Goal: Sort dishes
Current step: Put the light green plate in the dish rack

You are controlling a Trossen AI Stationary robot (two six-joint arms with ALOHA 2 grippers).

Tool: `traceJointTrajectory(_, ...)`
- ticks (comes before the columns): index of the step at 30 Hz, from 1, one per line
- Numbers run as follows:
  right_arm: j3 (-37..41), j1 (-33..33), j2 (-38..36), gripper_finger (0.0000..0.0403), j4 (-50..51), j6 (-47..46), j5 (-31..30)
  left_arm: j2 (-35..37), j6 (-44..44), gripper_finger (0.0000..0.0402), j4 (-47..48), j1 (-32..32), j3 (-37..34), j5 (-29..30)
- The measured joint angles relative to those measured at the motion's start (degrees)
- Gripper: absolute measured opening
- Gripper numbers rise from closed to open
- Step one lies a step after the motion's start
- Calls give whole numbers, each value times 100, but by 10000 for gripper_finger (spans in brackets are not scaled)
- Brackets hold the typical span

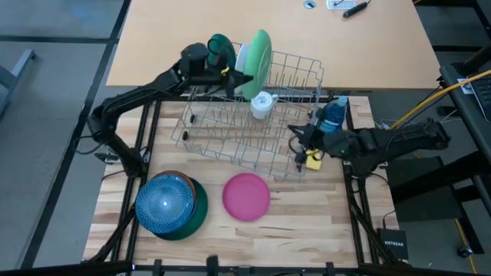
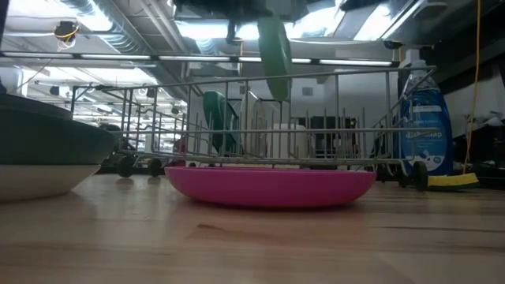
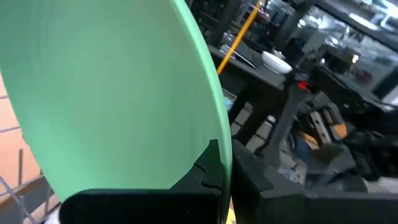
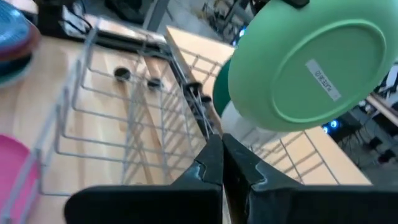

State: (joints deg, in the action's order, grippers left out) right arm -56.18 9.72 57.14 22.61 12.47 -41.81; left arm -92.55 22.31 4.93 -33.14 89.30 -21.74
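My left gripper [image 1: 232, 74] is shut on a light green plate [image 1: 261, 55], which stands on edge over the far side of the wire dish rack [image 1: 230, 130]. The plate also shows in the right wrist view [image 4: 311, 62] and in the low view [image 2: 274, 55]. A dark green dish [image 1: 221, 47] and a white one [image 1: 242, 58] stand on edge in the rack behind it. A pink plate [image 1: 246, 196] lies flat on the table. A blue bowl [image 1: 163, 201] sits on a stack over a dark green plate [image 1: 198, 213]. My right gripper [image 1: 299, 144] is shut and empty over the middle of the rack's right side. My left gripper pinches the light green plate's rim [image 3: 217, 134] between its two fingers, one finger [image 3: 210, 169] on each face. The fingers come level from the table's left. The plate hangs on edge, nearly upright, its underside with a label [image 4: 323, 79] toward the right arm. I cannot tell whether its lower edge touches the rack.
A blue soap bottle [image 1: 334, 115] and a yellow sponge [image 1: 313, 159] sit by the rack's right side, beside my right gripper. A white cup [image 1: 262, 104] stands in the rack. Bare wood lies right of the pink plate [image 1: 314, 215].
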Motion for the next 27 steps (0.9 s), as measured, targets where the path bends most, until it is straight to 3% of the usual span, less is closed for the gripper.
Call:
traceJointTrajectory(9, 0, -1667, 0, 1, 152, 445, 1681, -758, 438, 1, -772, -752, -4, -517)
traceJointTrajectory(18, 0, -3124, 0, 1, 77, 733, 3143, -829, 384, 1, -811, -1092, -4, -593)
traceJointTrajectory(27, 0, -4101, 34, 1, -228, 907, 4343, -829, 174, 1, -1020, -1108, -4, -809)
